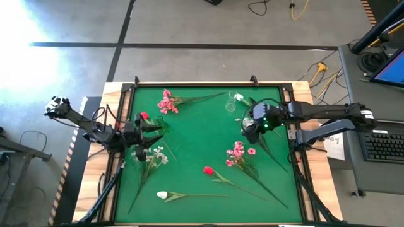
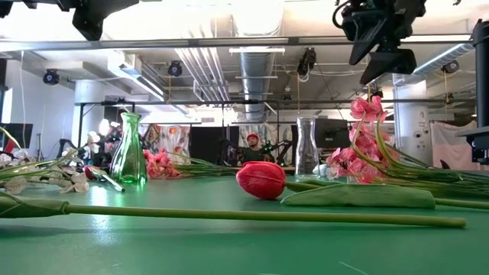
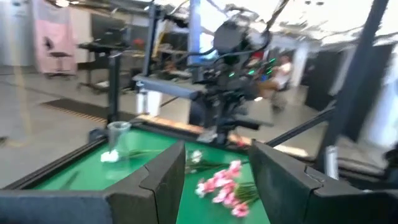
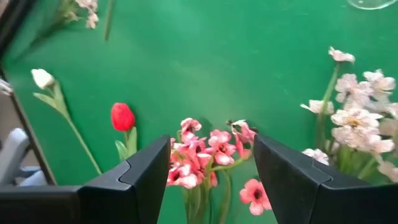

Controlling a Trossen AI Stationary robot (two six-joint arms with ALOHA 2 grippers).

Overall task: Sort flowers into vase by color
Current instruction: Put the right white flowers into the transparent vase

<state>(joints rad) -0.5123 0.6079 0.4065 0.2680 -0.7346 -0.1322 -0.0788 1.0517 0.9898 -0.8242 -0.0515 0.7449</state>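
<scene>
The right gripper [image 4: 211, 177] hangs above the green table [image 1: 202, 132] with its two dark fingers [image 4: 146, 171] spread apart and nothing between them; straight below the gap lies a pink blossom cluster [image 4: 208, 152] whose stems run back under the wrist. To one side of that cluster a red tulip [image 4: 122, 116] lies flat on the mat, and farther off a white bud [image 4: 42, 78] on its leafy stem. On the other side of the gripper a white blossom spray [image 4: 357, 121] lies near the clear glass vase [image 1: 235, 99], which stands just beside the right arm in the high view. The left gripper [image 3: 217, 180] is raised at the opposite edge of the table, its fingers likewise parted and empty, looking across at the right arm; just beside it in the high view lie a white spray [image 1: 154, 154] and a small red bud [image 1: 144, 116], near the green glass vase [image 2: 128, 153]. A second pink cluster [image 1: 168, 102] lies toward the far edge, apart from both grippers.
</scene>
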